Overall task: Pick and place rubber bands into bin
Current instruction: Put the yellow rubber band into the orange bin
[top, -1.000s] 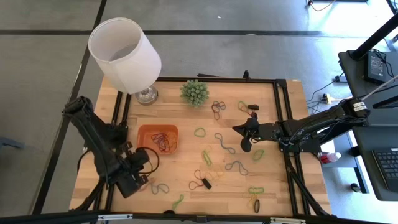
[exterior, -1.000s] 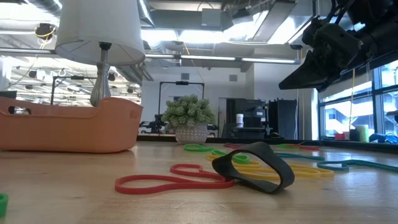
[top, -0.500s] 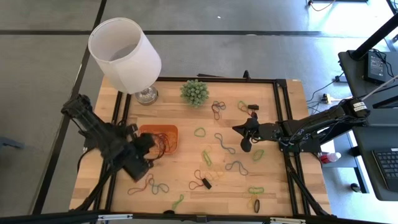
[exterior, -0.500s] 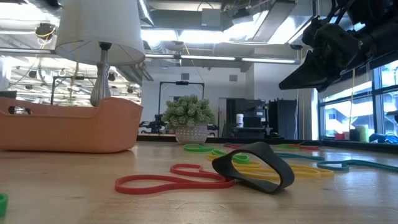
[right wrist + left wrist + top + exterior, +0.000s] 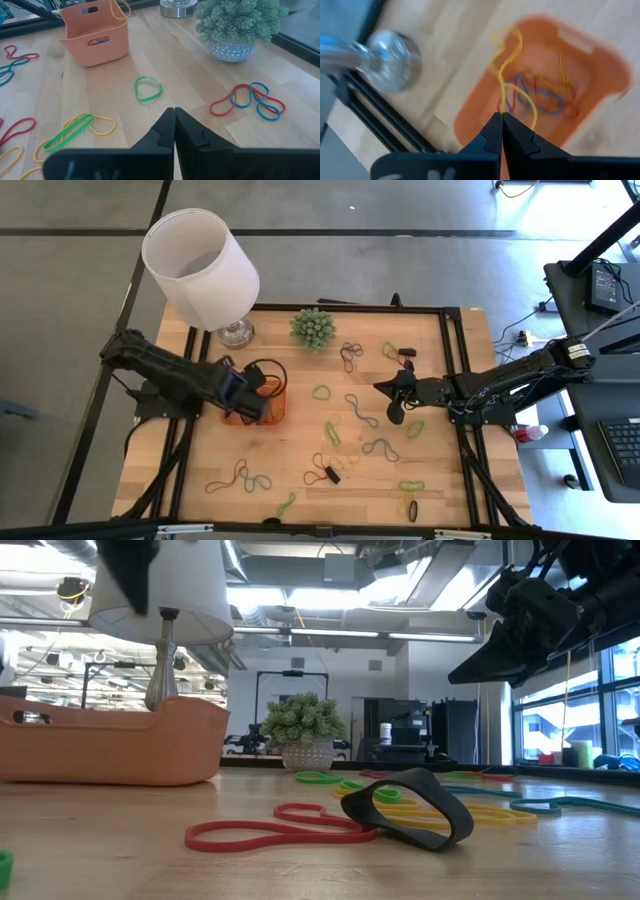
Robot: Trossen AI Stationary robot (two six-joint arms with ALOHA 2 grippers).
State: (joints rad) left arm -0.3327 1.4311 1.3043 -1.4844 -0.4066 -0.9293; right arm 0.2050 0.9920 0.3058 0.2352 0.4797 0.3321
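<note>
The orange bin sits on the table's left half with several rubber bands lying in it. My left gripper hovers shut above the bin, a yellow rubber band dangling from it. Many more bands are scattered flat over the wood, such as a green loop, a blue-grey one and a red and blue pair. My right gripper waits shut above the table's right half, touching nothing. My left gripper pinches the yellow rubber band at one spot of its loop between the two fingertips, coming from above and pointing down. The band is lifted clear and hangs slack and twisted over the bin's inside.
A white-shaded lamp stands at the far left corner, close behind the bin. A spiky green plant in a pot stands at the far edge. Black frame rails border the table. Bands lie near the near-left corner.
My left gripper has travelled from the table's near-left area toward the far edge and rightward, ending above the bin, still shut with the yellow band hanging from it. The bands at the near-left corner stayed on the wood.
</note>
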